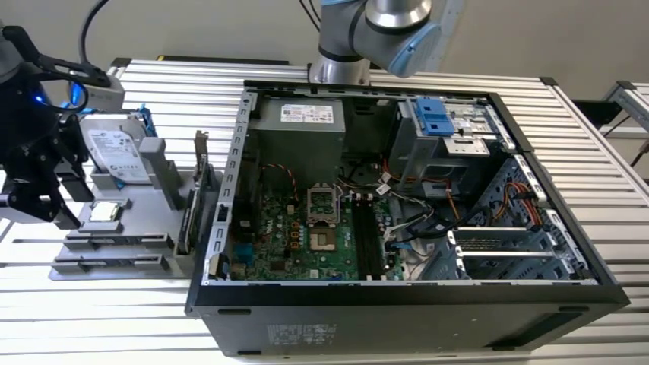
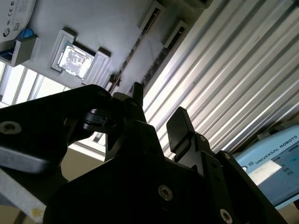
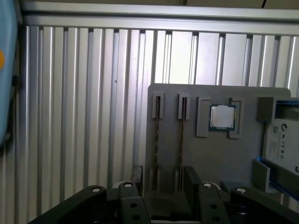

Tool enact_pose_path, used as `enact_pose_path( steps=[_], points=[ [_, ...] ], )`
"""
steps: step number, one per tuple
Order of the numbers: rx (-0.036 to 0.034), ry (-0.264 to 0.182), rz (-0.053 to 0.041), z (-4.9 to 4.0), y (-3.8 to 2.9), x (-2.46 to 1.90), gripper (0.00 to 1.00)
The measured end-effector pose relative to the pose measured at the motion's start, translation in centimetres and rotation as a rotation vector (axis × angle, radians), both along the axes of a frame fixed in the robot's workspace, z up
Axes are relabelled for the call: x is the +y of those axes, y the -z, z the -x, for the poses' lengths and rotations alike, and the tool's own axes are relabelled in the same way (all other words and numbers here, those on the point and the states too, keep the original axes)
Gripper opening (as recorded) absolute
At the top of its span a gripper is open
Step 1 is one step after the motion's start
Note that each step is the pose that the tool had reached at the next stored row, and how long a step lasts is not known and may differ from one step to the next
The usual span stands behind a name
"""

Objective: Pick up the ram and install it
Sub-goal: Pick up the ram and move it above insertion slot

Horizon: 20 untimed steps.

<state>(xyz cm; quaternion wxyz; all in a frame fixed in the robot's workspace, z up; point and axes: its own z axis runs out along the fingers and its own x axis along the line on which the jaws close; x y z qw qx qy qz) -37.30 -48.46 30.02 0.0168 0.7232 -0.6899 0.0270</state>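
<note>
- Ribbed metal table (image 1: pixel 609 175) with an open case (image 1: pixel 406 296) in the middle. A grey holder (image 3: pixel 219 158) sits just beside the case on the exterior view's left.
- ram (image 3: pixel 181 140): I take it to be the thin dark stick standing edge-on in a holder slot, next to the CPU (image 3: pixel 222 116). A second slot alongside shows a similar dark strip, and I can't tell the two apart. It is not gripped and not in the case.
- gripper (image 3: pixel 163 170): above the holder's edge away from the case, holding nothing. The fingers (image 3: pixel 191 179) are spread wide, one outside each slot, clear of the sticks.
- Risk: the finger span covers both slots. Closing from here could catch both strips or clip the holder's slot blocks.
- Risk: the stick is thin and edge-on. An off-centre or skewed grip would likely tilt it or bind it in the slot.
- Risk: the holder is crowded. The CPU is beside the slots, the drive (image 1: pixel 114 152) is past that, and the card (image 1: pixel 201 190) stands along the case-side edge. Sideways drift could knock any of them.
- Pose: the arm base (image 1: pixel 340 72) stands behind the case and the arm reaches over to the holder. The wrist hangs over the holder's outer edge, tool pointing roughly down, fingers lined up with the slots.
</note>
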Motion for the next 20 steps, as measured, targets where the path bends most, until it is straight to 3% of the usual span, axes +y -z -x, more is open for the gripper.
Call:
enact_pose_path(
  steps=[20],
  points=[
    [0.0,0.0,0.0064,0.0,1.11,0.0,1.0]
  ],
)
